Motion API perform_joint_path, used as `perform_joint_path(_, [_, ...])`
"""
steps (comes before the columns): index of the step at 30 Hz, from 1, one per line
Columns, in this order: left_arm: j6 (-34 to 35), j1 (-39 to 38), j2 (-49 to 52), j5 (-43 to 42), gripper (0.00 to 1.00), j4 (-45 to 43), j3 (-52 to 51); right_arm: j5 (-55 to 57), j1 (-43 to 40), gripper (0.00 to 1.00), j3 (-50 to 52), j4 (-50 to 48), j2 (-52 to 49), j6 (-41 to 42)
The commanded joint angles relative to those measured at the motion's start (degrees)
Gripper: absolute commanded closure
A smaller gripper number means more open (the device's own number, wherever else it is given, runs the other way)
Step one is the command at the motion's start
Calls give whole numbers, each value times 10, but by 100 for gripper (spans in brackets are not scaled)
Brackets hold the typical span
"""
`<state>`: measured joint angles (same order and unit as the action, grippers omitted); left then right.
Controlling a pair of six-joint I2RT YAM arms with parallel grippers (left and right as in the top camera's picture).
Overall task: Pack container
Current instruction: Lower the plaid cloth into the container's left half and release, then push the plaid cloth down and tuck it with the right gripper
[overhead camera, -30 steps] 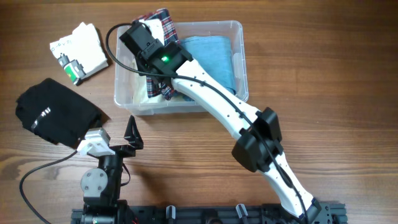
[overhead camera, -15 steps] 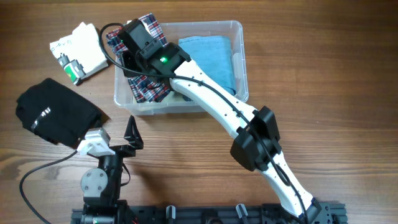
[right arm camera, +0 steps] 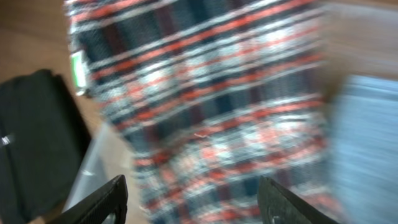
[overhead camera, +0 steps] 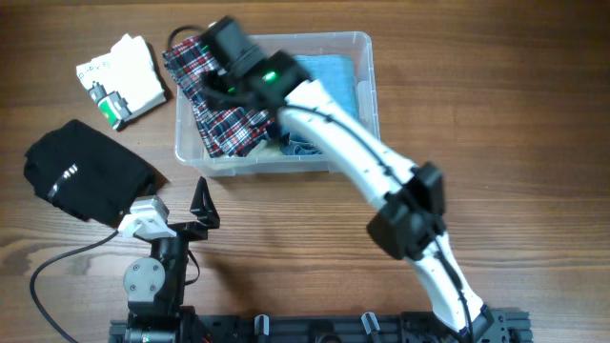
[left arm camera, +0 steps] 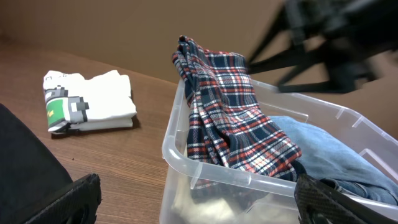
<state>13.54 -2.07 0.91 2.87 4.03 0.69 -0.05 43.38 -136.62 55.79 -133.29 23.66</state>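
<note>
Overhead: my right arm (overhead camera: 343,148) reaches over the container (overhead camera: 368,90), mid-table. A plaid shirt (overhead camera: 224,110) lies in its left half, spilling over the far rim, beside a blue towel (overhead camera: 338,74).

Left wrist: my left gripper (left arm camera: 202,205) sits wide, empty.

Right wrist, blurred: my right gripper (right arm camera: 196,202) spreads wide above the plaid, gripping nothing.

I judge the shirt dropped but untidy; next, tuck the overhang in.

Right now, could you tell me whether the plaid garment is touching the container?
Touching: the left wrist view shows the plaid garment draped over the rim of the container.
</note>
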Motion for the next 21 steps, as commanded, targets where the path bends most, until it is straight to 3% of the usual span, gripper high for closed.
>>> perform_joint_path(1, [-14, 4, -1, -5, 0, -2, -3, -41, -66, 32, -10, 48, 43, -61])
perform_joint_path(8, [-14, 4, -1, -5, 0, -2, -3, -192, -134, 26, 24, 82, 42, -161])
perform_joint_path(13, [-14, 4, -1, -5, 0, -2, -3, -227, -138, 17, 56, 68, 42, -176])
perform_joint_path(21, [-14, 4, -1, -5, 0, -2, -3, -300, -133, 17, 140, 6, 41, -204])
